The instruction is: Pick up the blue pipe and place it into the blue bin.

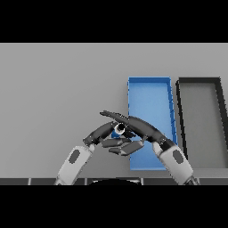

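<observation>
**Pipe pinched between two hands at the bin's left wall**

Found the pipe [119,129] just at the left edge of the bin [149,89], low over the counter [53,89]; showed only as a small blue piece with a pale round end, mostly hidden by fingers. Right hand [141,127] lay across it from above, fingers long and nearly straight, pointing left; could not tell whether thumb curled under. Left hand [109,136] reached in from below-left, fingers bent beneath and beside the pipe, seemingly closed on it. Judged the pipe stiff and light, probably smooth and round, so prone to roll or slip out of a loose pinch; looked short, with little room for two hands. Best taken round the middle of the barrel, fingers opposed across it, open end left free. Dark bin [199,84] stood just right of the blue one; not the target.
</observation>
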Available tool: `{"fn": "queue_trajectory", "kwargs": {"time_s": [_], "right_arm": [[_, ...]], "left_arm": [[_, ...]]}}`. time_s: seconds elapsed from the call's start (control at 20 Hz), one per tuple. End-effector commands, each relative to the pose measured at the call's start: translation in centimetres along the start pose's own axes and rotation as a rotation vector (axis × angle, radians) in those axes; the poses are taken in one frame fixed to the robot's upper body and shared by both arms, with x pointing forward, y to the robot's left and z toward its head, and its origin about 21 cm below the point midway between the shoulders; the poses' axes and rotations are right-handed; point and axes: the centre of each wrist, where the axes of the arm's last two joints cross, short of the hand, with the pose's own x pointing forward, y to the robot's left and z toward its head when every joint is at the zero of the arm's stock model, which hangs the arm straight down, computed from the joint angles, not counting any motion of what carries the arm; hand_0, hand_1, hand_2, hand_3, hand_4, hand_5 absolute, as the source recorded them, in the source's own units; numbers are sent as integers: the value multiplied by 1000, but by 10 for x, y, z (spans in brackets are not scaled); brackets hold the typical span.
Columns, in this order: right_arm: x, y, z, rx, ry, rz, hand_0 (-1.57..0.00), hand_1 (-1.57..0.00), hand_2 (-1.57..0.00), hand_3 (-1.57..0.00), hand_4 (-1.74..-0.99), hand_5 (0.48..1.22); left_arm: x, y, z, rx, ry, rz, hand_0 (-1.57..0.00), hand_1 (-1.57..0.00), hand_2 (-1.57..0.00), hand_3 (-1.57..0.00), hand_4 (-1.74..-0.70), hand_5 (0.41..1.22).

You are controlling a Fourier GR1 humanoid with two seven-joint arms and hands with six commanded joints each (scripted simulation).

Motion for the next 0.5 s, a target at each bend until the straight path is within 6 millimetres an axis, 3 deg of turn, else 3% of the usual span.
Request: {"fn": "queue_trajectory", "kwargs": {"time_s": [0.0,0.05,0.1,0.25,0.45], "right_arm": [[-2,0,-5,13,7,-5,-166,-241,-249,-143,-1255,519],[-1,2,-9,30,1,-2,-398,-437,-428,-307,-1303,520],[0,0,-11,26,17,7,-630,-652,-657,-504,-1383,523],[-7,3,-18,37,-8,-4,-1089,-1101,-1103,-896,-1537,600],[-8,10,-18,14,-62,-52,-1374,-1378,-1379,-1295,-1475,940]], "left_arm": [[-2,0,1,10,22,-4,-1571,-1571,-1571,-1571,-1515,1221],[0,-2,1,8,27,8,-1571,-1571,-1541,-1304,-1560,1221],[-2,-3,2,11,44,23,-1571,-1571,-1528,-1139,-1596,1221],[-1,0,5,12,39,10,-1571,-1571,-1549,-1228,-1667,1221],[-2,-5,3,-1,21,12,-1571,-1571,-1562,-1322,-1711,1221]]}}
